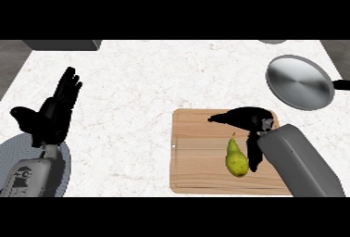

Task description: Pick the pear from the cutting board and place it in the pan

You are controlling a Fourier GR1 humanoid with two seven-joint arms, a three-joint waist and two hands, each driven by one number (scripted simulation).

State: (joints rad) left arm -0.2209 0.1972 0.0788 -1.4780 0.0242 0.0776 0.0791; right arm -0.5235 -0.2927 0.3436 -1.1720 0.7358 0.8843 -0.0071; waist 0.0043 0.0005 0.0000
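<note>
On the cutting board [198, 162], yellow-green pear [236, 159] lying stem-up, right robot hand [246, 119] uncurled above it

The middle of the desk [143, 83] lay bare, a wide lane between the resting left hand [54, 113] and the cutting board [198, 157]. Between board and pan [299, 82] a strip of open marble remained. The right hand [246, 119] hung over the board's far edge, its forearm crowding the pear [236, 159] from the right.
</note>
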